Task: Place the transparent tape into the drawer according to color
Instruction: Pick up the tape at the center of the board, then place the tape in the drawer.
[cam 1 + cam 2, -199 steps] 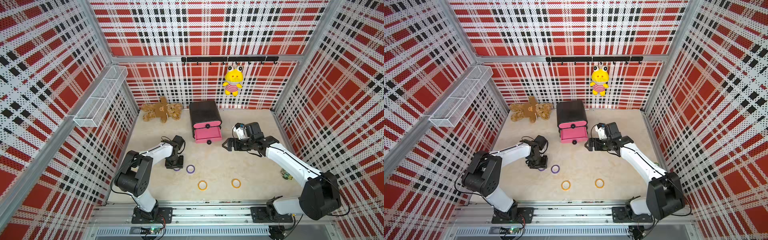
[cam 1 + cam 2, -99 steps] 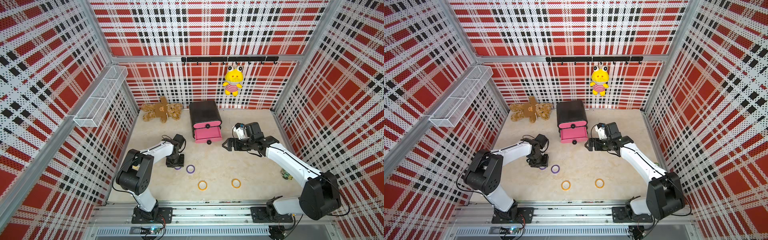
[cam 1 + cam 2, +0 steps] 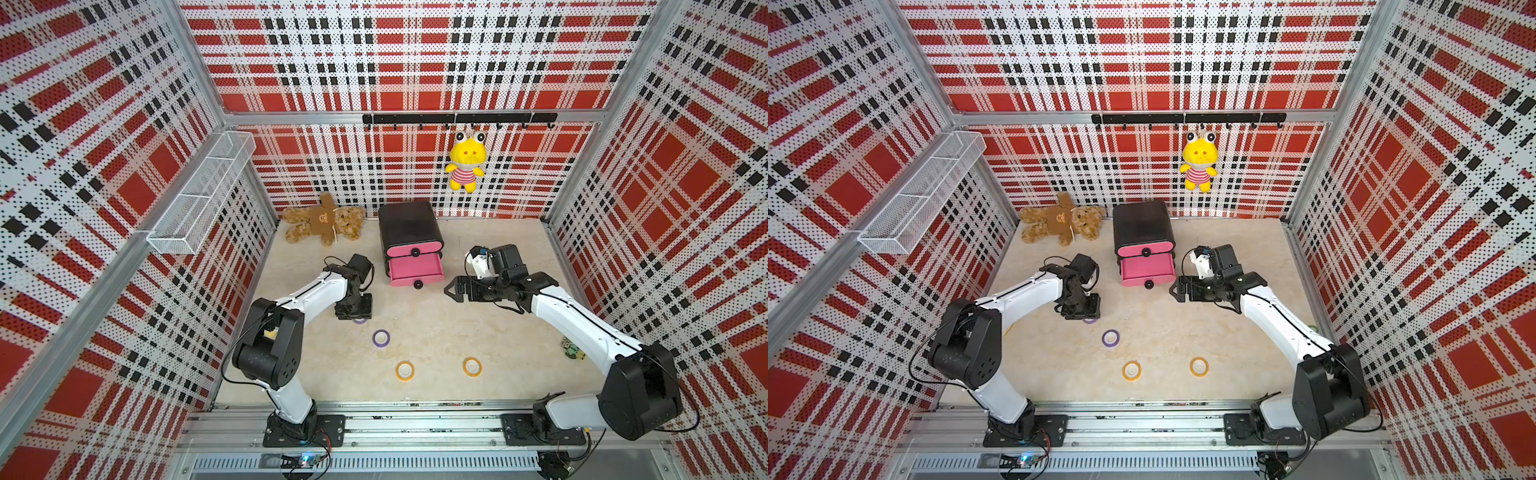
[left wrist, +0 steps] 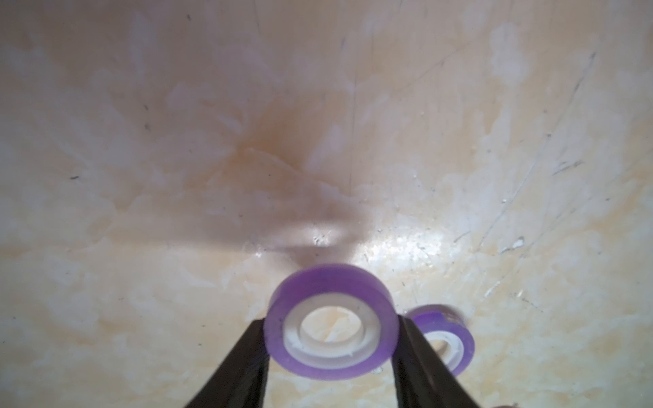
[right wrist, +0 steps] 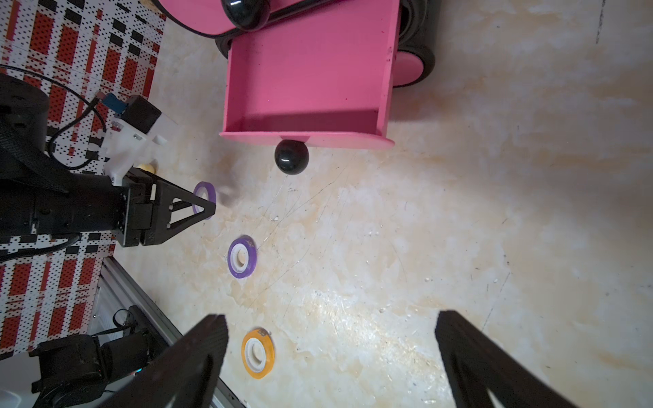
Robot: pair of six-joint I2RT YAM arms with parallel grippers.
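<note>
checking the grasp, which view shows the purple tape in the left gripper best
The left wrist view: the purple tape fills the foreground, pinched between the fingers of the left gripper. The right wrist view shows it small, behind a finger. In both top views the gripper hides all but a purple sliver.

clamped purple tape [image 4: 332,282] | flat purple tape [image 3: 380,338] | flat orange tapes [image 3: 404,370] [image 3: 472,367] | middle drawer [image 3: 415,268] open

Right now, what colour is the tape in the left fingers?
Purple tape, white core; left wrist view shows it best.
</note>
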